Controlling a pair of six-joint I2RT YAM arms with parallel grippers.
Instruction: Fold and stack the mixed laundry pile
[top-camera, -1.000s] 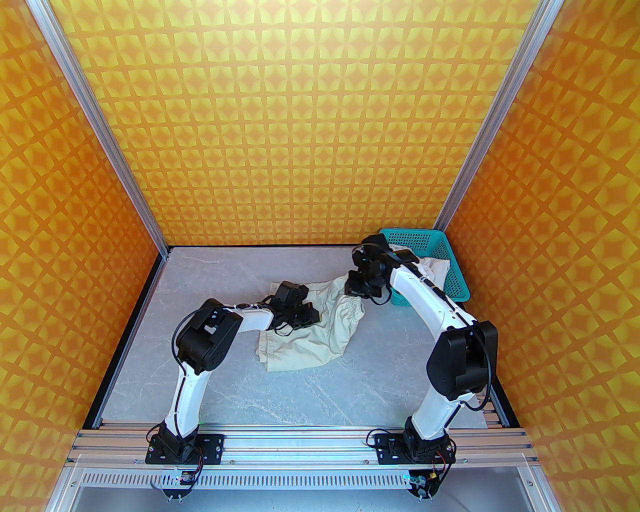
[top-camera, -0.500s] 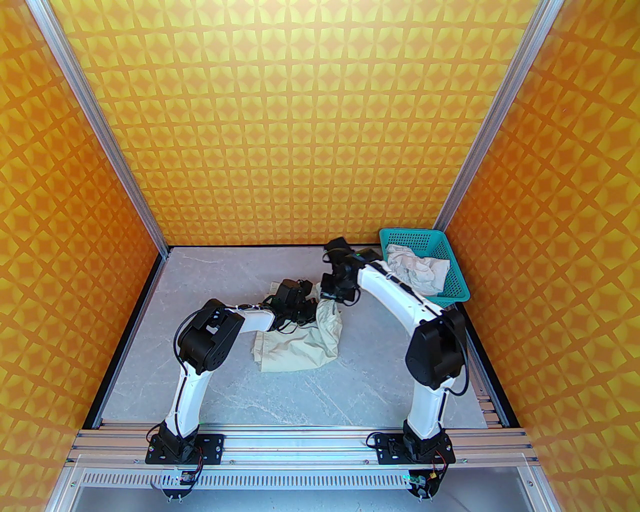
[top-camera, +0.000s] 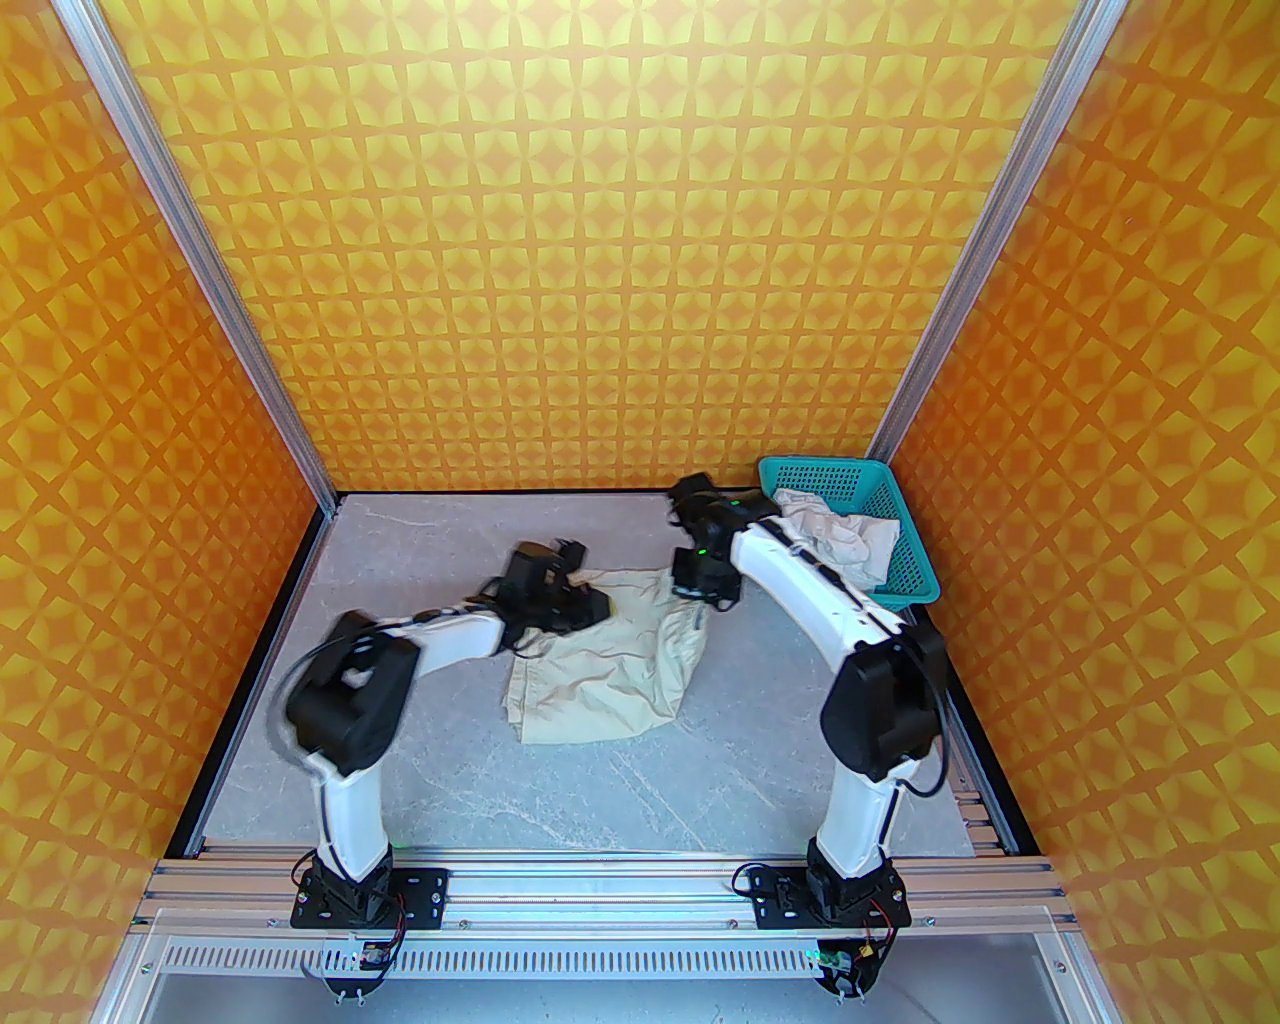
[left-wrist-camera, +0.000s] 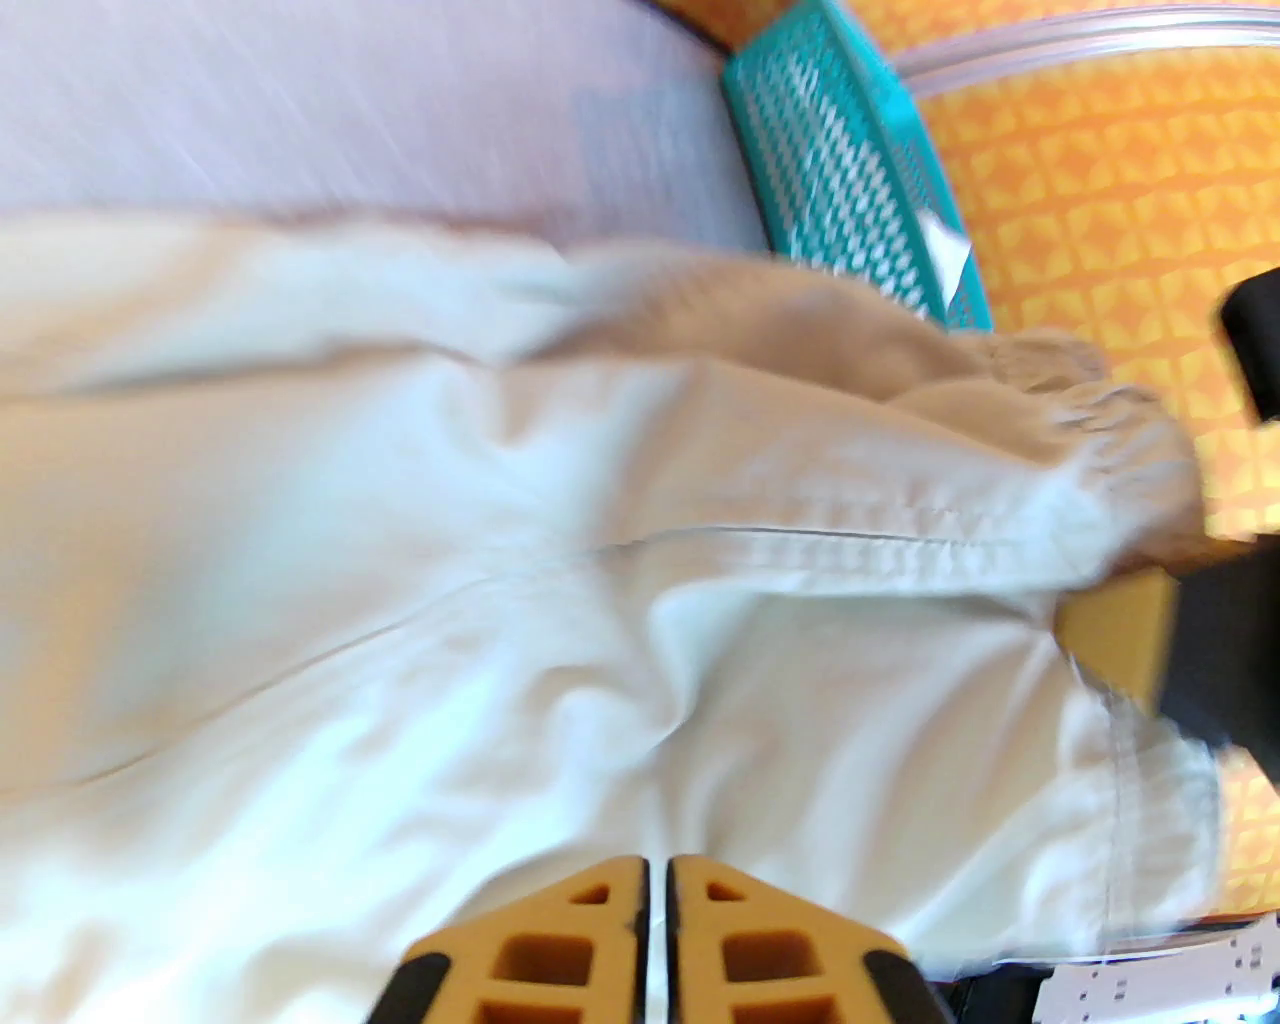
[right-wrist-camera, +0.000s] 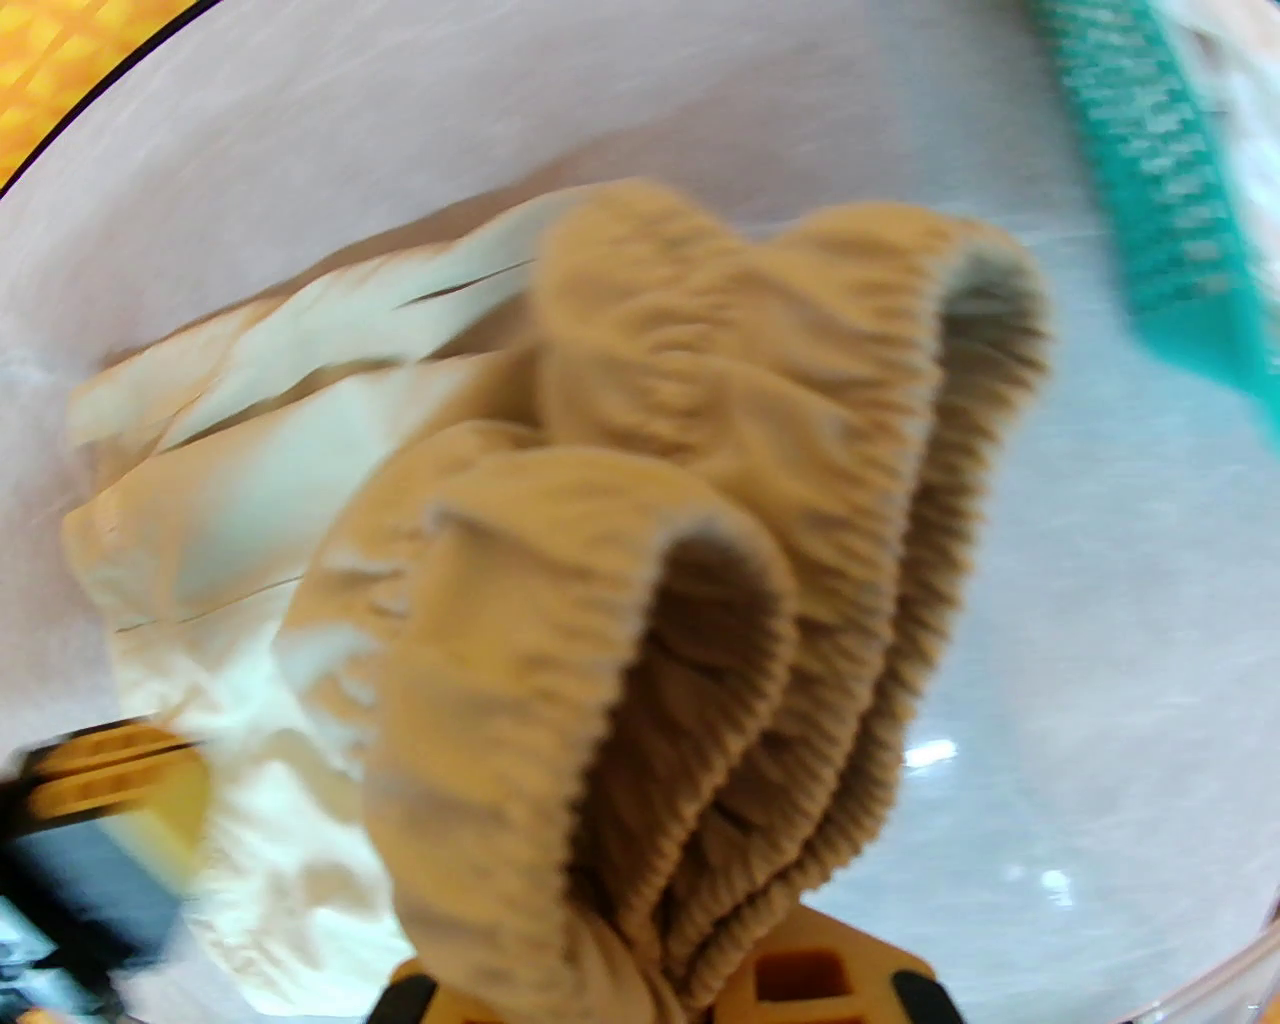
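Note:
The beige-cream garment lies spread on the grey table, its right side folded over. My right gripper hangs over the garment's far right corner, shut on the bunched elastic band, which rises from between its fingers and is lifted off the table. My left gripper rests at the garment's far left edge. Its jaws are almost together above the cloth, with no fabric seen between them. The white shirt lies crumpled in the teal basket.
The teal mesh basket stands in the far right corner, just right of my right arm. Orange patterned walls close in the table on three sides. Bare grey tabletop stretches in front of the garment and along the far left.
My right gripper swung left from the basket, pulling the band end over the garment, then eased back right. My left arm dropped its elbow leftward and its gripper slid toward the far left edge.

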